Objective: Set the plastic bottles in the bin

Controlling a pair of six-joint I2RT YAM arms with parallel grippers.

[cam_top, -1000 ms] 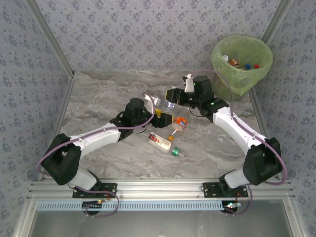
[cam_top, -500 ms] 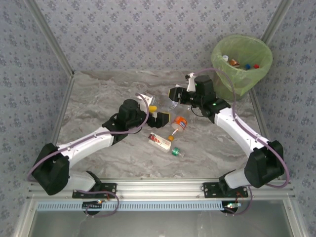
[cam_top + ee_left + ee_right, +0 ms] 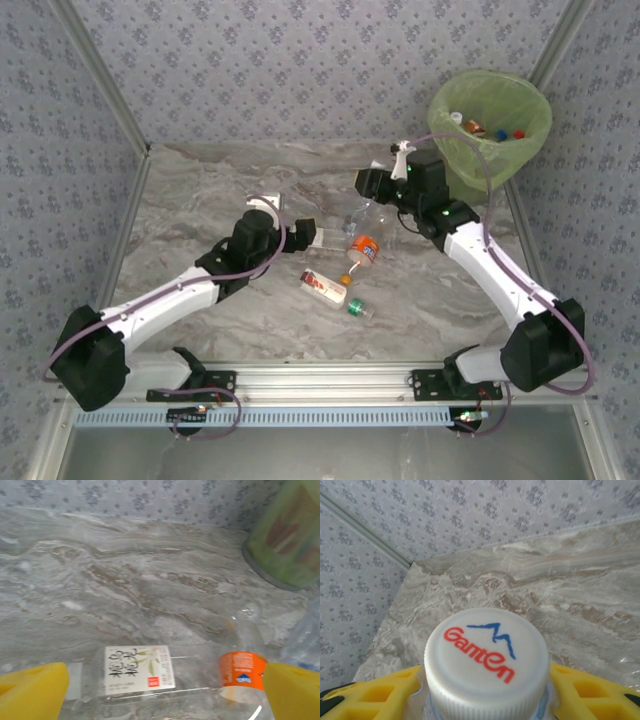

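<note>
Our right hand point(image 3: 487, 700) is squeezed shut on a plastic bottle point(image 3: 487, 655). Its yellow fingers point(image 3: 380, 695) press on both sides just under the white cap with red letters. From above, this hand is over the far right part of the counter point(image 3: 200, 200). It is near the green-bagged bin point(image 3: 495, 165) but not over its rim. The bin stands at the far right corner, close to the wall, and some bottle caps point(image 3: 516, 132) show inside it.

Our left hand point(image 3: 306, 238) is wide open, near the middle of the counter. Its two yellow pads point(image 3: 32, 690) sit far apart, and a clear bottle with a white label point(image 3: 140, 672) lies on its side between them. An orange-label bottle point(image 3: 242, 670) is just beside it. A red-and-white bottle point(image 3: 323, 287) lies nearer to us. They all rest well away from the counter's left and near edges.
</note>
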